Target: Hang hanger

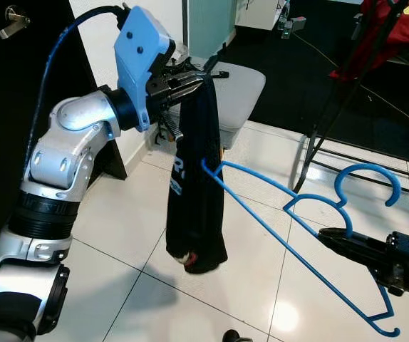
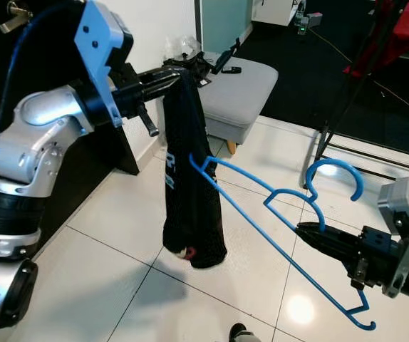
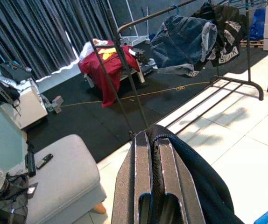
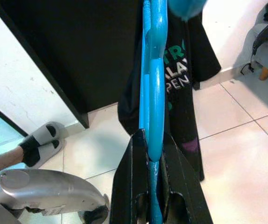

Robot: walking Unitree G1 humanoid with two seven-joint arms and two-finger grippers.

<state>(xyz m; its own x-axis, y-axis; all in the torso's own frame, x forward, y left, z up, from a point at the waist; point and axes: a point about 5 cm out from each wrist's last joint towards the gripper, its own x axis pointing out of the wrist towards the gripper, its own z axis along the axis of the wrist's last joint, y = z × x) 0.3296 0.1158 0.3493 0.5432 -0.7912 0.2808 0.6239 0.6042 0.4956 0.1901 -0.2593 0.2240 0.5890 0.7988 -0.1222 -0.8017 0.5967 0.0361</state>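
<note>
We see the left tool (image 1: 203, 77) raised, fingers clamped on the top of a dark garment (image 1: 196, 192) that hangs straight down above the white tile floor (image 1: 119, 214). Right tool (image 2: 311, 231) is pinched tight on the blue hanger (image 1: 297, 214) just under its hook. Hanger is held in the air, tilted, its far shoulder touching or poking into the garment; we can't tell which. Clothes rack (image 3: 138, 23) stands behind, grey stool (image 1: 236, 89) nearby.
</note>
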